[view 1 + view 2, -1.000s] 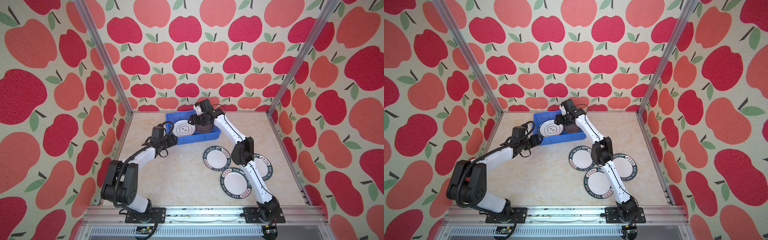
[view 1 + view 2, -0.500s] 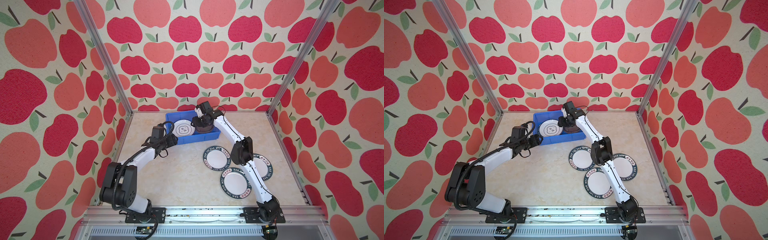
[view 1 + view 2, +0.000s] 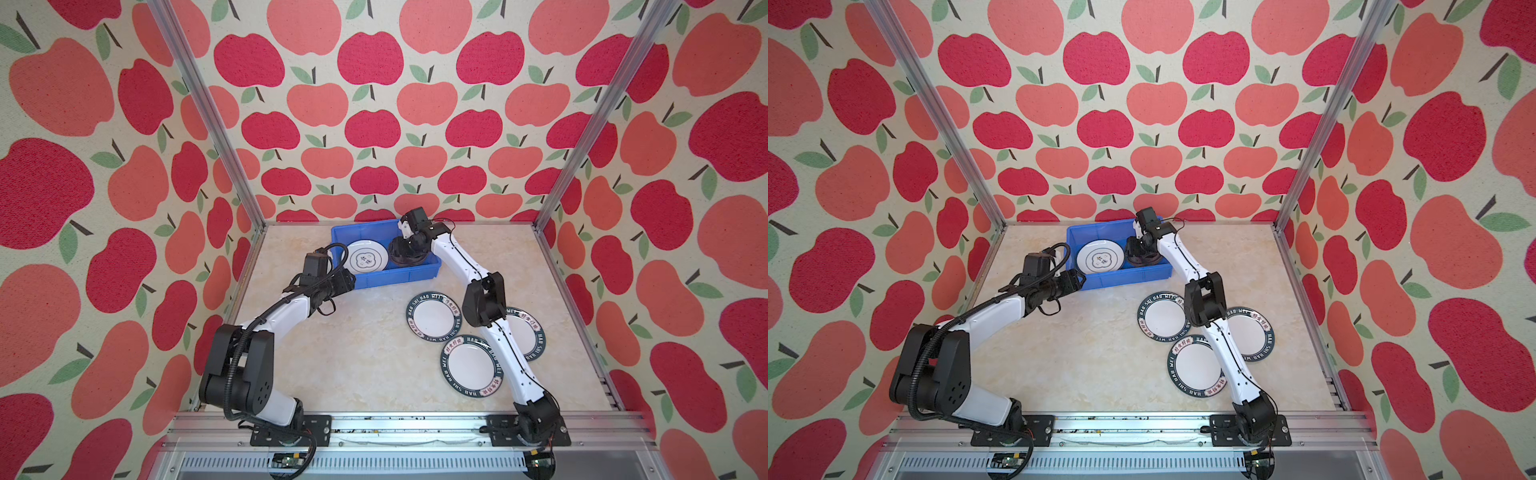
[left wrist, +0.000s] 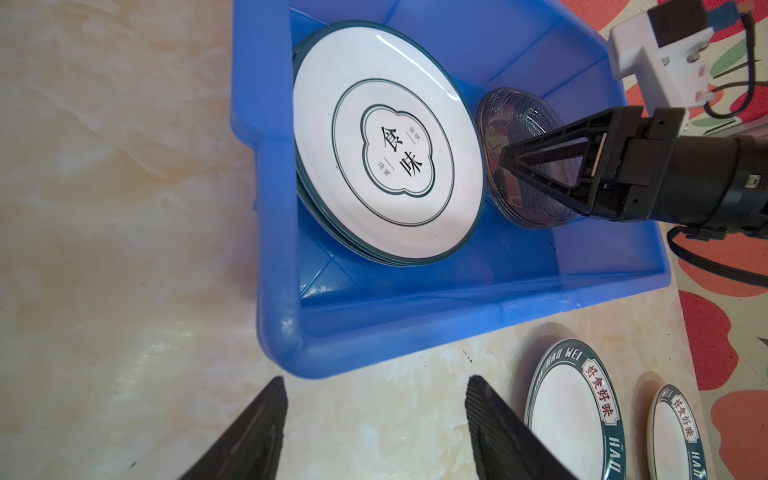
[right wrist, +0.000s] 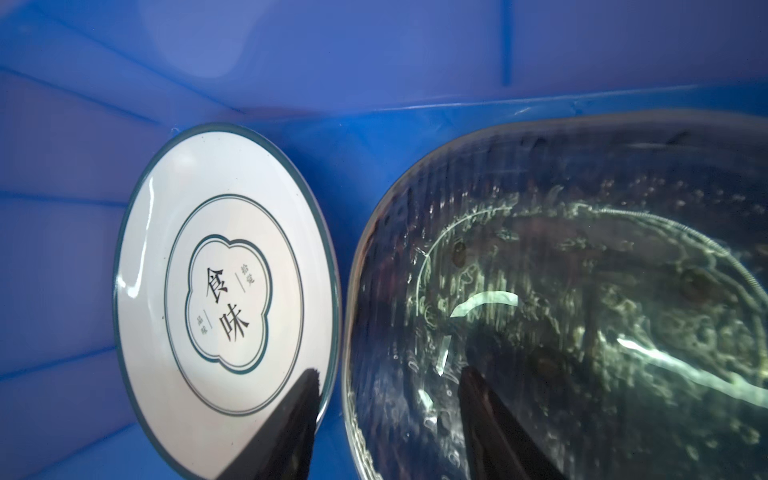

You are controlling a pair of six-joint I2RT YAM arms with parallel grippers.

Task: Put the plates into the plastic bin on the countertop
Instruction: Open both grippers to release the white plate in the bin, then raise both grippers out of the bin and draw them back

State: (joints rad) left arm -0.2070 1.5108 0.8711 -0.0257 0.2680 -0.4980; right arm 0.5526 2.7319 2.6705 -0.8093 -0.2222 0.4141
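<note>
Right end effector spread astride glass plate rim inside blue bin, left end effector spread outside bin corner

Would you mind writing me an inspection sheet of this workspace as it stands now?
Surface: beige marble-patterned countertop, flat, no spills seen.
Job's things: blue bin at the back holds the emblem plate beside the grey glass plates; three lettered plates lie on the countertop outside it.
Clutter: nothing seen.
Grippers: left gripper open, empty, over the countertop by the bin's corner; right gripper open inside the bin, jaws astride the glass plates' rim.
Cables: black loop at the left wrist; black lead at the right wrist; neither seen snagged.
Surroundings: apple-patterned walls, aluminium rails.
</note>
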